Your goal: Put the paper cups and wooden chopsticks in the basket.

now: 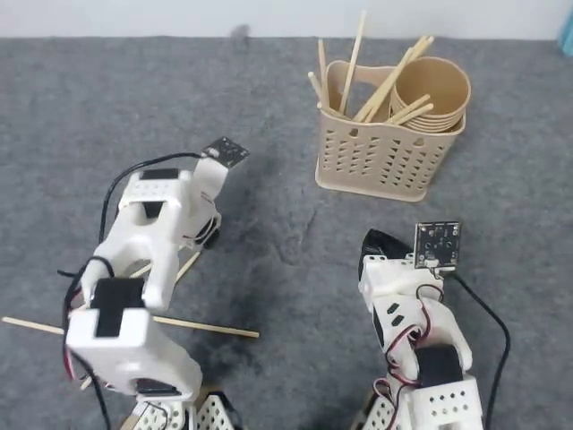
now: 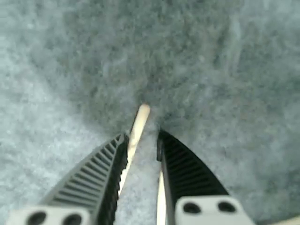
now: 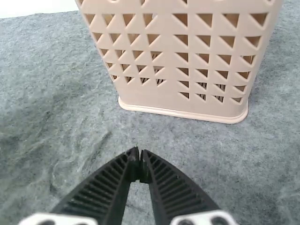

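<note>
My left fingers [image 2: 110, 161] are released, parted, and point down at the grey felt surface [image 1: 286, 233]. A wooden chopstick [image 2: 139, 123] lies flat between them. Its rounded tip reaches just past my fingertips, and its shaft runs close along the inside of one finger and clear of the other. A second pale sliver shows beside the inner edge of the other finger, but I cannot tell what it is.

From the high view, my left arm hangs over the near left part of the surface. A short length of chopstick [image 1: 188, 265] sticks out from under it. Another loose chopstick [image 1: 210, 329] lies flat nearer the arm's base, running crosswise under the arm.

My right fingers [image 3: 115, 183] are clenched, tips touching, with nothing between them. They sit low over the felt, facing the beige basket [image 3: 187, 61] and apart from it.

The basket stands upright at the far right of the surface. The paper cups [image 1: 443, 76] sit stacked in its right end, mouths up. Several chopsticks [image 1: 394, 79] lean in it beside and across the cups, their ends poking above the rim.
</note>
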